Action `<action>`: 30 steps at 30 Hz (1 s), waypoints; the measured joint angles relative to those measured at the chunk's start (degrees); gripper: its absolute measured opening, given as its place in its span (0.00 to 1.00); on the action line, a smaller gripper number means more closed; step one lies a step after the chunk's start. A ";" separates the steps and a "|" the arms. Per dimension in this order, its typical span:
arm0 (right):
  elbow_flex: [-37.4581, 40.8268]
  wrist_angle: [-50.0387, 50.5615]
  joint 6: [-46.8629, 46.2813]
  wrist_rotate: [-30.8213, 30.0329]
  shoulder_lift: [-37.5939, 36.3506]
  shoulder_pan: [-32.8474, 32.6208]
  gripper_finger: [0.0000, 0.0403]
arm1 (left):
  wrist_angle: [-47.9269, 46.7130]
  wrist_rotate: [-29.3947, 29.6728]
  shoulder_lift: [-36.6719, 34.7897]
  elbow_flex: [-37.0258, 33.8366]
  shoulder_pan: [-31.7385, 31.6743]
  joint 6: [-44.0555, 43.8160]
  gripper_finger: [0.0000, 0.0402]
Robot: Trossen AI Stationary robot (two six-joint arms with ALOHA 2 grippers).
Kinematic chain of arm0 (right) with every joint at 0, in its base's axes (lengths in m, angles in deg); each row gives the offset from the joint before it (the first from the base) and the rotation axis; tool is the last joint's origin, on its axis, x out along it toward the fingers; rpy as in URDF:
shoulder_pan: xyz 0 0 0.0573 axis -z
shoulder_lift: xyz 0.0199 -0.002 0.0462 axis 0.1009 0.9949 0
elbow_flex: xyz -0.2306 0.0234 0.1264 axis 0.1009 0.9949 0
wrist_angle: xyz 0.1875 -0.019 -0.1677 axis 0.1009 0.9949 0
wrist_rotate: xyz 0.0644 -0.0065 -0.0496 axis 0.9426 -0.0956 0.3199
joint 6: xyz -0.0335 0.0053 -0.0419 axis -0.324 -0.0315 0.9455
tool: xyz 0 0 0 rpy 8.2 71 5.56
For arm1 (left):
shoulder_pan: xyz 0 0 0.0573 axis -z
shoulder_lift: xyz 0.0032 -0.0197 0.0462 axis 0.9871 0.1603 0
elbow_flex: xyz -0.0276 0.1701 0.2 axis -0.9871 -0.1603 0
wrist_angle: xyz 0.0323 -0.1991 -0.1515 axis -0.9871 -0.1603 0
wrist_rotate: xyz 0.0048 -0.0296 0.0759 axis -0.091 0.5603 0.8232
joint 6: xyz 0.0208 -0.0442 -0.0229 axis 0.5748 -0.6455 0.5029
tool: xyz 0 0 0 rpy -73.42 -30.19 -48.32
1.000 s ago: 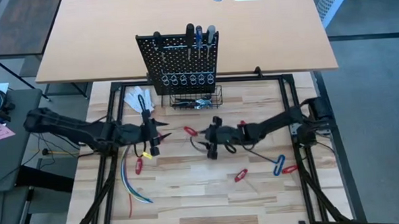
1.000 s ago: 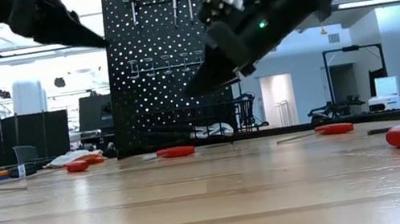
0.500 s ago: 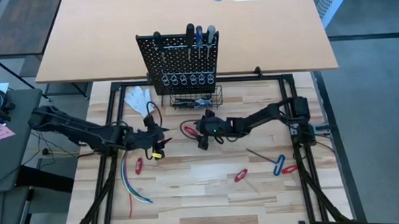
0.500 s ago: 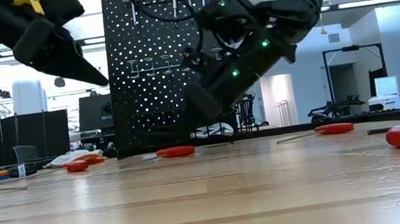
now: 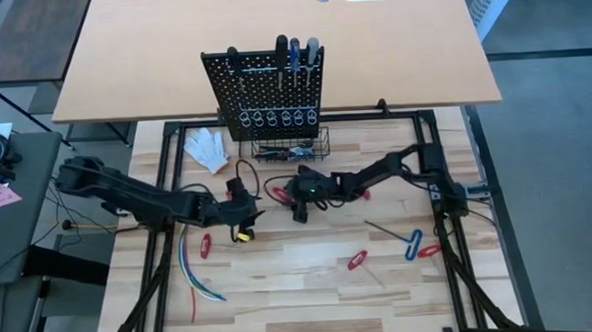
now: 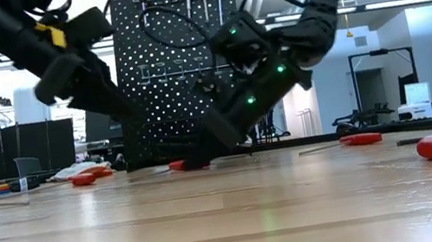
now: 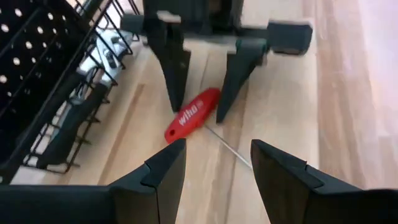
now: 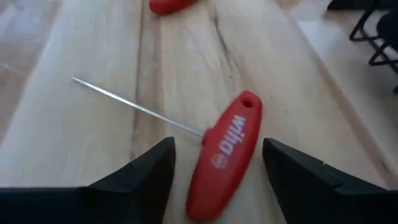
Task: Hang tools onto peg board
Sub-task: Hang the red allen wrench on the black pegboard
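Right gripper down at the pale wooden tabletop, just in front of the black perforated peg board with its row of metal rings and black wire basket. Fingers spread wide, straddling the red T-shaped handle of a hex key with a thin steel shaft lying flat on the wood; no contact visible, nothing clamped. Same red-handled key seen between those dark fingers from the opposite side, close to the basket. Left gripper also near the front of the peg board, beside the key, fingers parted and empty, aimed at the key. Several dark-handled screwdrivers already hanging along the top of the peg board. More red-handled tools scattered farther out in front of the peg board.
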 joint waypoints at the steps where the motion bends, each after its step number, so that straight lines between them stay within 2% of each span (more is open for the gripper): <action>1: -1.18 2.20 0.11 0.01 0.09 -0.01 0.57 | 0.12 -0.16 0.51 0.00 -0.30 0.16 0.44; 6: -3.70 7.28 0.20 -0.01 0.96 -0.13 0.38 | 0.33 -6.65 1.44 0.42 -2.18 -0.32 0.44; 10: -3.78 8.00 0.59 -0.03 0.98 -0.18 0.22 | 0.16 -7.58 0.04 0.41 -2.49 -0.53 0.44; 17: -3.66 9.51 2.16 -3.38 -0.75 -2.95 0.22 | 1.44 -6.09 -1.47 0.42 -2.65 1.30 0.44; 26: -3.47 11.56 13.00 -19.30 -5.09 -11.55 0.22 | 3.68 -4.98 -1.31 0.42 -2.69 3.21 0.53; 30: -3.47 7.92 16.48 -23.37 -6.46 -13.81 0.21 | 4.04 -5.40 -1.31 0.42 -2.80 1.79 0.56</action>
